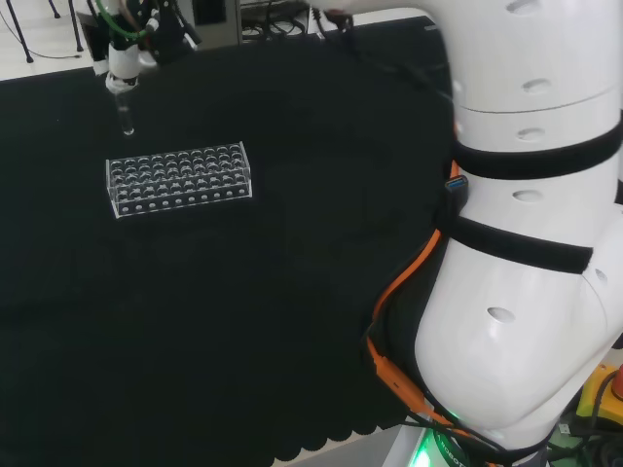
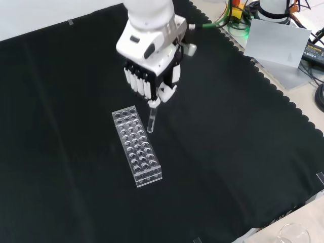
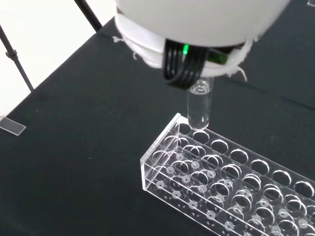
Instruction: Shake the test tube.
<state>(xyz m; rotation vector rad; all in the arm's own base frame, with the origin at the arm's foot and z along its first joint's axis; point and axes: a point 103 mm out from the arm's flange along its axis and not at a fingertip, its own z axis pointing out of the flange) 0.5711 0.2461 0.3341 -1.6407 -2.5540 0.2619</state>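
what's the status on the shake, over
Robot hand shut on clear glass test tube. Tube upright, lifted clear above the clear plastic rack, near its end. Nothing in the way.

A black cloth with a scalloped edge (image 2: 283,104) covers the bench. Beyond it lie a pale floor (image 3: 29,44), thin black stand legs (image 3: 15,61) and a grey sheet (image 2: 281,43).

bench (image 2: 243,131): black cloth | on it: clear tube rack (image 2: 136,146)
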